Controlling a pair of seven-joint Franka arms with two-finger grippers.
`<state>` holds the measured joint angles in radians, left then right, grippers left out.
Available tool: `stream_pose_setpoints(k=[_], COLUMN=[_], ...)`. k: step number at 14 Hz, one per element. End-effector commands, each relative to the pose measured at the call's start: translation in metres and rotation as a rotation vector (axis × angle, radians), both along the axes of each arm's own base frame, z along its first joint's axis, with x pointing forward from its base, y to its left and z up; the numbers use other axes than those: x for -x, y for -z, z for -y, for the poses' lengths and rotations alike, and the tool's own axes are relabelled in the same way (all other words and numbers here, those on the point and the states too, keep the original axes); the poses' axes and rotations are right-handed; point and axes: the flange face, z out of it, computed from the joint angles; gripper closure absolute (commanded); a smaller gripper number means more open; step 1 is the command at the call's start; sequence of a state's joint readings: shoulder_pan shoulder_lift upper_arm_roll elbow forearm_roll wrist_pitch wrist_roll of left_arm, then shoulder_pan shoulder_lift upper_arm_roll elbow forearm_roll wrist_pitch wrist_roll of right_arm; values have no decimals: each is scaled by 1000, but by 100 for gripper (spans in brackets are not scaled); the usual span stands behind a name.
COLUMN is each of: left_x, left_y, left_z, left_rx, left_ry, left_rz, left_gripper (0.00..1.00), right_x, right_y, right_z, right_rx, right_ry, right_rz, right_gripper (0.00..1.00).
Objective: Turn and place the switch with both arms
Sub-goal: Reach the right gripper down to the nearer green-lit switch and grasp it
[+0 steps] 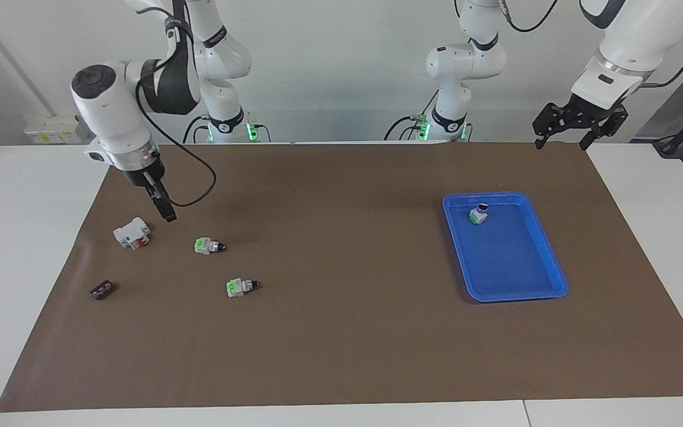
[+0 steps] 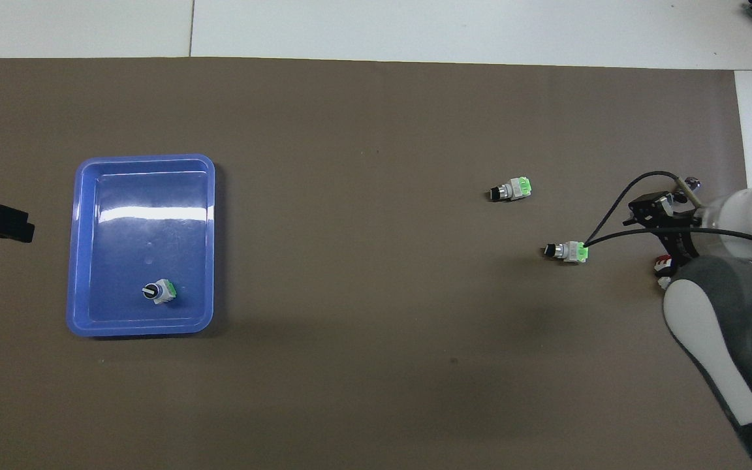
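Three green-and-white switches with black knobs show. One switch (image 1: 478, 214) (image 2: 159, 292) stands in the blue tray (image 1: 519, 296) (image 2: 144, 157), knob up. Two lie on their sides on the brown mat toward the right arm's end: one (image 1: 209, 245) (image 2: 566, 250) nearer to the robots, one (image 1: 241, 287) (image 2: 512, 189) farther. My right gripper (image 1: 166, 213) (image 2: 666, 228) points down, raised over the mat between the white-and-red block and the nearer switch, touching neither. My left gripper (image 1: 562, 141) (image 2: 4, 223) is open and empty, raised over the mat's edge at the left arm's end, beside the tray.
A white-and-red block (image 1: 132, 232) lies on the mat beside the right gripper; in the overhead view (image 2: 662, 264) the arm mostly covers it. A small dark brown flat piece (image 1: 103, 290) lies farther from the robots than the block.
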<state>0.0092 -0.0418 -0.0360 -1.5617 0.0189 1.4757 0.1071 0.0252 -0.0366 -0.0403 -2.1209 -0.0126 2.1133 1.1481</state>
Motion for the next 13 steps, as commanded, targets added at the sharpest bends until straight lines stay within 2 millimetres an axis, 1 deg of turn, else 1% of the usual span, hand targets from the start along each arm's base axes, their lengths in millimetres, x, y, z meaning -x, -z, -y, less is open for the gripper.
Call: stream_pose_setpoints(k=[1,2,3,4,5,7,8,11,13], left_x=[7,7,7,7,7,8,7,7,7], left_y=[0,-1,0,-1,0,-2,0,-1,-1], left_z=[-2,-2,-2,-2,-2,-1,-2,-2,-2], left_rx=[7,7,7,7,7,7,7,7,7], left_ry=[-12,-12,-12,-12,-12,-11,-12,-12,-12], left_rz=[0,1,0,1,0,3,0,1,1], left_gripper=[0,0,0,0,0,0,0,0,0], right_x=[-25,-30,-31,-31,-28,-16,-11,-11,-11], right_y=[45,68,85,96,101,119,123,125,137], right_z=[-23,-22,-18,-10,1,2,1,-4,-3], right_rx=[-88,-122,-132,-133,-145,-193,-196,-200,-194], right_ry=[259,303,326,348,381,417,395,370,329], right_rz=[30,26,35,46,37,-2,-11,-12,-15], right_gripper=[0,0,0,0,0,0,0,0,0])
